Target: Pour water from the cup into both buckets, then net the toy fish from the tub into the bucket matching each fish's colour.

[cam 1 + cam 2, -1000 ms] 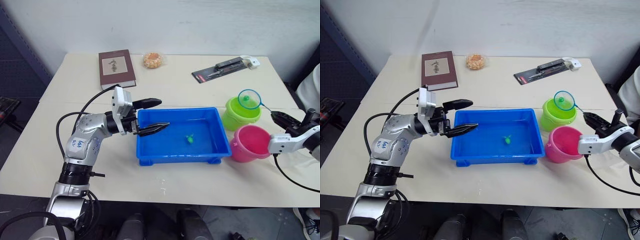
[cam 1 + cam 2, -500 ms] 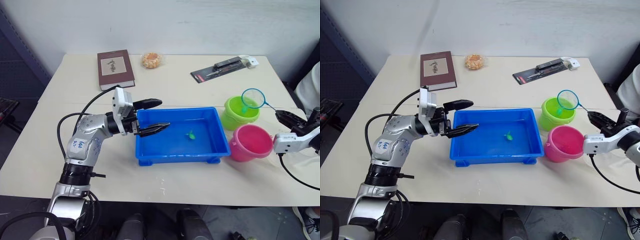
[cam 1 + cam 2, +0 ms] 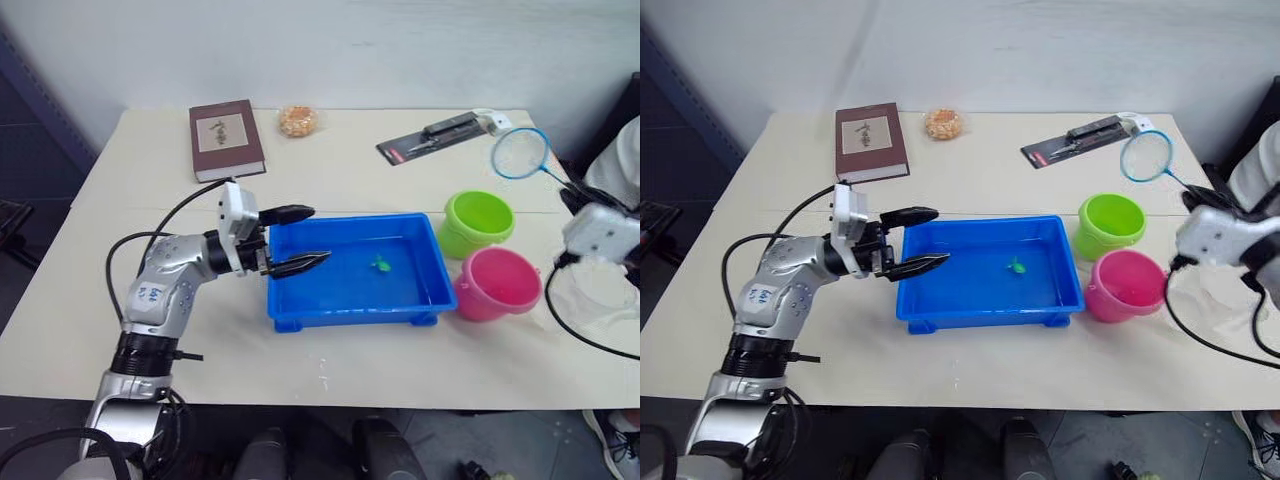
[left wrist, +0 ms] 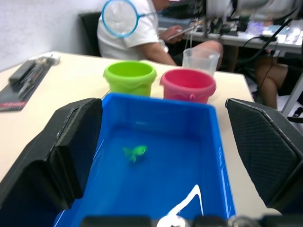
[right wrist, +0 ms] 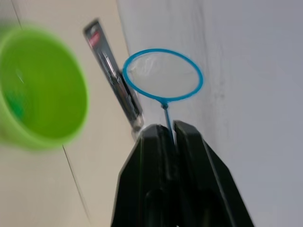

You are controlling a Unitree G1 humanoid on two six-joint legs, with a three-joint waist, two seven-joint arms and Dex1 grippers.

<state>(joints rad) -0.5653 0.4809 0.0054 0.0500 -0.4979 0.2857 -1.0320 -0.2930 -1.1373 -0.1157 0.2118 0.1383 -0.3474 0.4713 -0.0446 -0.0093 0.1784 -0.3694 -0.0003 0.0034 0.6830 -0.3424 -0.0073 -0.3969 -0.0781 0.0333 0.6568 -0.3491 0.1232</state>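
Right claw (image 5: 169, 128), clamped on the net (image 3: 520, 153), has lifted it empty off the green bucket (image 3: 477, 222); left claw (image 3: 298, 239) gapes at the tub (image 3: 350, 312), one green fish (image 3: 381, 265) remaining.

Two buckets (image 3: 478, 222); one tub (image 3: 351, 312); two fish (image 3: 381, 265); one net (image 3: 520, 153).

Head pair: table (image 3: 350, 370) viewed from above and in front, whole top covered, the two eyes slightly offset. Left wrist view: set low at the tub (image 4: 208, 156), looking along it toward green bucket (image 4: 130, 78) and pink bucket (image 4: 188, 85). Right wrist view: close behind the net (image 5: 163, 75), green bucket shared.
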